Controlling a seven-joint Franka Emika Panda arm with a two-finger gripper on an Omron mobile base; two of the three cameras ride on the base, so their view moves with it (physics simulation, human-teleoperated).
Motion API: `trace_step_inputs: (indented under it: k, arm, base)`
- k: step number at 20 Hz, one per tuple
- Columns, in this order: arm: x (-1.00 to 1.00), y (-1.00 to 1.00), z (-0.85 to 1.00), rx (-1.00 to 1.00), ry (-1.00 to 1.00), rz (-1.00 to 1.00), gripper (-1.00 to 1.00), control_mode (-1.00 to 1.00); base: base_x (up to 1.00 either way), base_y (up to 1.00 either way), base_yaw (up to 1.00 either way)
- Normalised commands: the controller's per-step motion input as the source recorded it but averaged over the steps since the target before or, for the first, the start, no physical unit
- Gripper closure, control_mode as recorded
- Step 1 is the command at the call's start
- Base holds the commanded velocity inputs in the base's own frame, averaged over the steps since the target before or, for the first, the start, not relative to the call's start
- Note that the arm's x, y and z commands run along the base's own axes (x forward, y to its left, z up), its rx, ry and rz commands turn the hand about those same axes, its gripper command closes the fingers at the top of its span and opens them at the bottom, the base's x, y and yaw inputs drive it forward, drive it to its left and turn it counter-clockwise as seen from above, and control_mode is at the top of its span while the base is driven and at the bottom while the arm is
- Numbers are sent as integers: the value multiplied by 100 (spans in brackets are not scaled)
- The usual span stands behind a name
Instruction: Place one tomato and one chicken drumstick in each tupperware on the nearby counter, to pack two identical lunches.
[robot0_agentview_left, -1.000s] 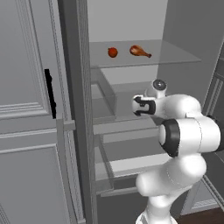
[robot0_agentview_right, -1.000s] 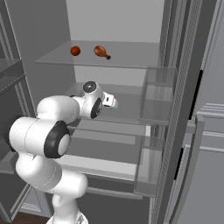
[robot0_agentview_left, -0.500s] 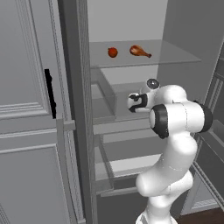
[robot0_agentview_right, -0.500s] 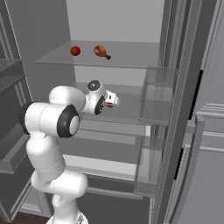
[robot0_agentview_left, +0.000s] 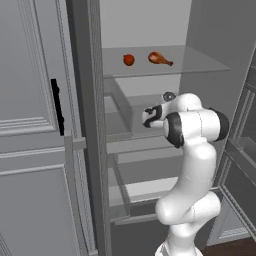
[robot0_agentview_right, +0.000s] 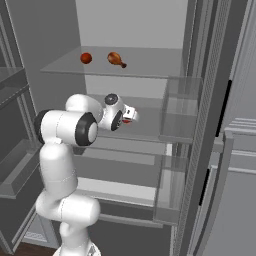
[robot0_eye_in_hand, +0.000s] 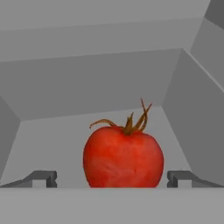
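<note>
The tomato (robot0_eye_in_hand: 123, 156) sits upright at lower centre of the hand view, in a fridge drawer (robot0_eye_in_hand: 87, 131). The gripper (robot0_eye_in_hand: 113, 178) stands wide open, fingertips (robot0_eye_in_hand: 43, 177) flanking it. Advance squarely, then close at the widest girth, avoiding the stem.

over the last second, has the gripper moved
Yes. In the left base view the gripper has pushed left and deeper into the fridge, toward the back wall under the glass shelf. It is open, fingertips either side of a tomato.
</note>
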Motion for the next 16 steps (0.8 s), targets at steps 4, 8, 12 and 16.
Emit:
trace_step_inputs:
  k: [4, 8, 12, 16]
  arm:
    - [28, -11, -23, 0, 0, 0, -100, -100]
    - [10, -11, -29, 0, 5, 0, 100, -100]
    - [-4, -14, -47, 0, 15, -1, 100, -100]
    - [-64, -2, -72, 0, 23, -5, 100, -100]
  base:
    - [0, 0, 0]
    - [0, 0, 0]
    - [0, 0, 0]
    - [0, 0, 0]
